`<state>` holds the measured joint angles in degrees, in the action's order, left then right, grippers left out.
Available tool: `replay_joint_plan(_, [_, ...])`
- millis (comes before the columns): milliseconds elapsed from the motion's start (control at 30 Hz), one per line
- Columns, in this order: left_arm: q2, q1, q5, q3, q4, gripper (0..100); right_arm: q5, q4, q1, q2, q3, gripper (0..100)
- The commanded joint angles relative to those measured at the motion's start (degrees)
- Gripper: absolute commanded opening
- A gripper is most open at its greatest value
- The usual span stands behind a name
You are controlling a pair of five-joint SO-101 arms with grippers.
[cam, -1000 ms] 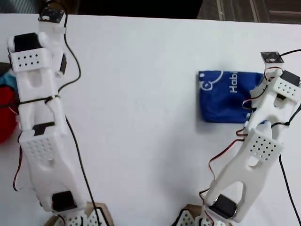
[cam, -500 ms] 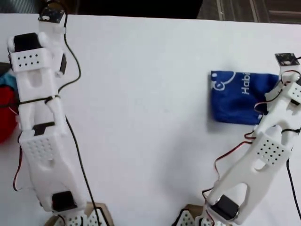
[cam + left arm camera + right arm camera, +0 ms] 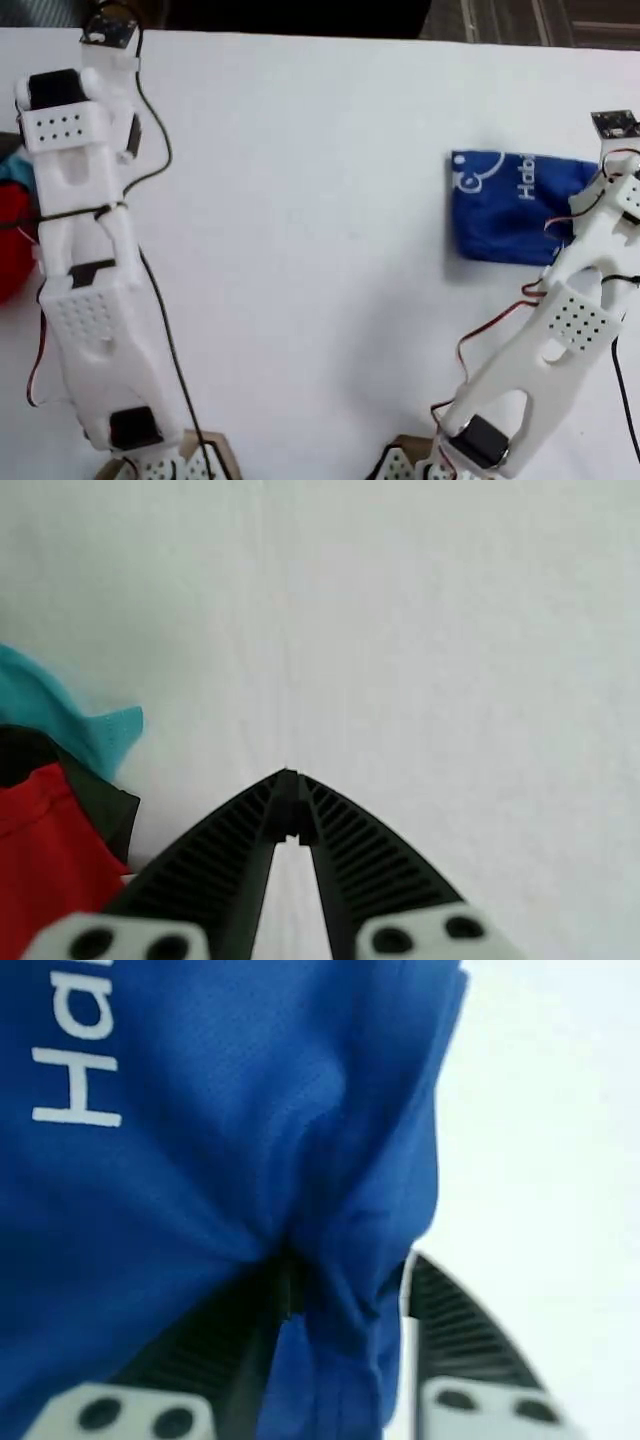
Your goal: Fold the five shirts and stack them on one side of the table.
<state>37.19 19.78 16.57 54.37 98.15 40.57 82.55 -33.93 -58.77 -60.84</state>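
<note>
Right gripper [image 3: 340,1295] was clamped on an edge of the blue shirt [image 3: 505,205], cloth bunched up between its jaws. The shirt lay as a compact folded rectangle on the right side of the table [image 3: 320,150], close to the table's right edge. Left gripper [image 3: 290,800] was closed on nothing, tips together over bare table, just beside a heap of red shirt [image 3: 40,860], teal shirt [image 3: 60,715] and dark cloth [image 3: 110,810] at the left edge. Step judged: placing the folded blue shirt at the stacking side. To do it well, drag low and flat so the fold does not open and stop short of the table edge. Let go only once the cloth lies flat, then lift straight up so the ribbed jaws do not snag a layer.
</note>
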Motion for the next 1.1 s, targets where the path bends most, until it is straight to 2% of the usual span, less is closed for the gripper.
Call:
replay_joint_plan(0, [-0.53, 0.44, 0.53, 2.42, 0.53, 3, -0.18, 2.68, 0.4, 2.33, -5.71, 30.1])
replay_joint_plan(100, [-0.53, 0.44, 0.53, 2.51, 0.18, 3, -0.18, 6.55, 2.07, 3.82, -10.64, 30.1])
replay_joint_plan(267, [-1.32, 2.02, 0.26, 3.12, -0.35, 3, -0.7, 15.87, 8.92, 7.16, -15.82, 30.1])
replay_joint_plan(400, [-0.79, 7.47, 0.62, 6.64, -0.44, 3, -7.21, 15.87, 12.88, 12.97, -10.81, 30.1])
replay_joint_plan(500, [-0.7, 14.42, 1.23, 7.96, -3.25, 3, -8.53, 15.87, 16.75, 19.65, -1.76, 30.1])
replay_joint_plan(633, [0.62, 24.09, 7.91, 6.11, -8.26, 3, -9.32, 15.87, 23.08, 32.48, 17.32, 30.1])
replay_joint_plan(833, [8.18, 34.37, 12.57, 4.0, -10.02, 21, -9.49, 15.87, 32.48, 53.76, 47.65, 30.1])
replay_joint_plan(933, [10.64, 38.95, 13.1, 4.0, -10.29, 20, -9.41, 15.6, 33.89, 60.88, 56.09, 30.1])
replay_joint_plan(1067, [12.84, 41.32, 15.3, 4.0, -10.55, 19, -9.32, 15.6, 32.84, 65.8, 60.4, 30.1])
